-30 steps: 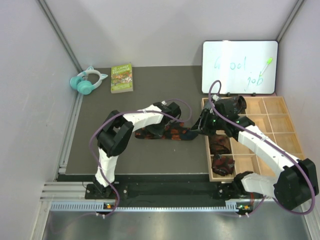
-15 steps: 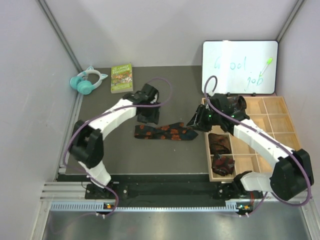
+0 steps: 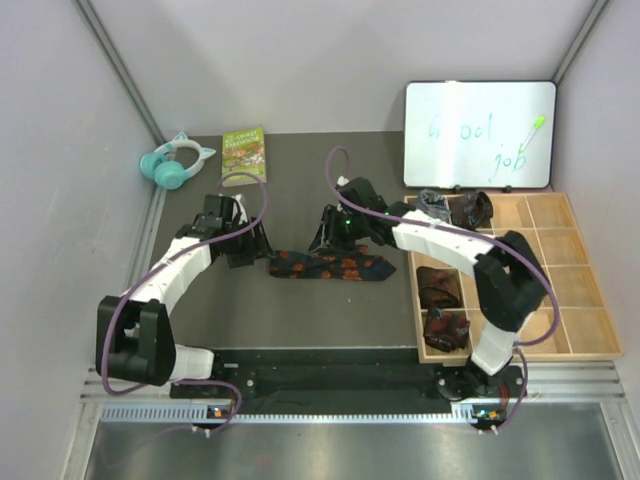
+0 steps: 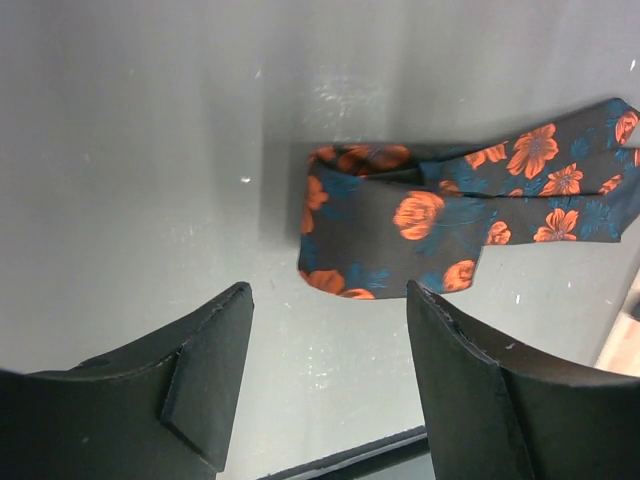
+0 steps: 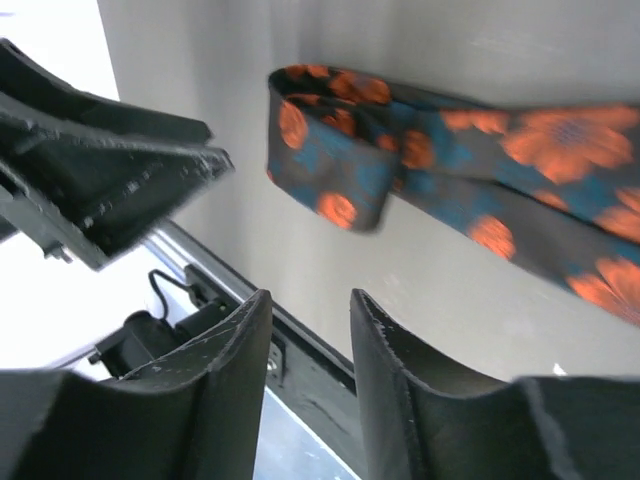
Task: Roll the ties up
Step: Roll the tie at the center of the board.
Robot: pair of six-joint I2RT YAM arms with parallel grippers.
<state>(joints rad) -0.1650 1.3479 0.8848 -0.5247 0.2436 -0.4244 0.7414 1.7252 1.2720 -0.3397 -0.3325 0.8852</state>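
Step, as I read it: start of a roll. Tie lies flat on the mat, doubled over, with the folded end to the left and the tails running right toward the tray. One turn is in it already. Some rolls are in the tray.

Next move probably needs one claw to drop onto the folded end and pinch both layers square. The other would pin the strip so it doesn't skid as the roll starts.

Pose:
- Left arm reaches out and bends right. Left gripper is just left of the fold, off the mat, fingers wide apart and empty.
- Right arm is folded back across to the left. Right gripper is just behind the tie's left half, fingers a narrow gap apart, nothing between them.
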